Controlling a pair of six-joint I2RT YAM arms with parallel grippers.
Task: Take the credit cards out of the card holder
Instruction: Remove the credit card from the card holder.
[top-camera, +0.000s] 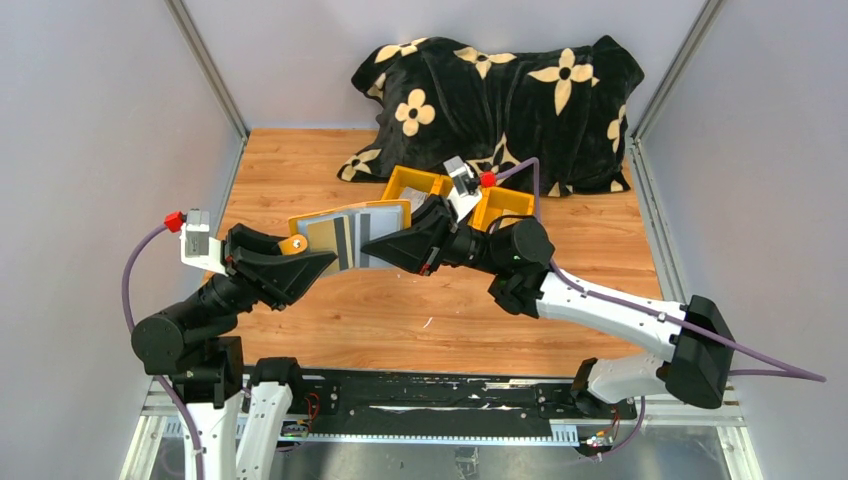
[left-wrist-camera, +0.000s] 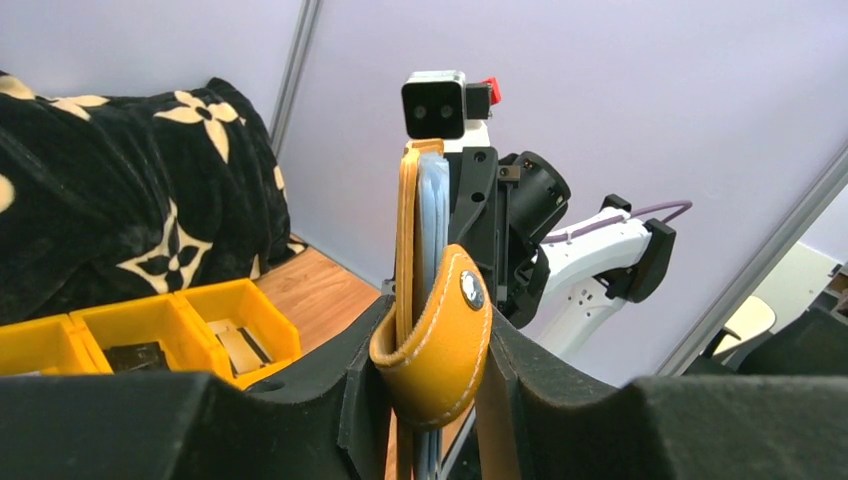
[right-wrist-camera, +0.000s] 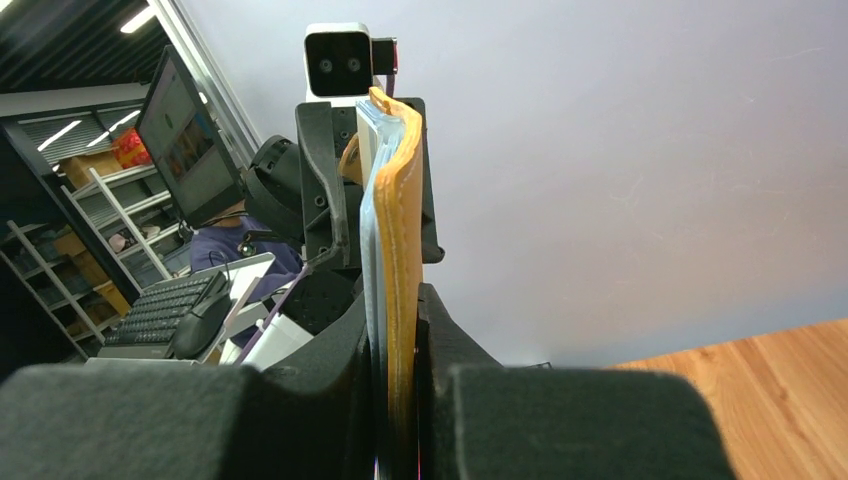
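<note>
mustard card holder (left-wrist-camera: 430, 345) (perhaps bluish-grey sleeves (left-wrist-camera: 433, 210))

Smooth stitched leather card holder (left-wrist-camera: 432, 350), table (top-camera: 400, 310) — satin wood grain, blanket (top-camera: 500, 90) — plush cloth

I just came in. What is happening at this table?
Two robot arms hold the yellow card holder up above the table. The left arm has its jaws closed on the snap-tab end, the right arm on the opposite end. Gold-tan credit cards show inside its sleeves, not yet pulled out.
</note>
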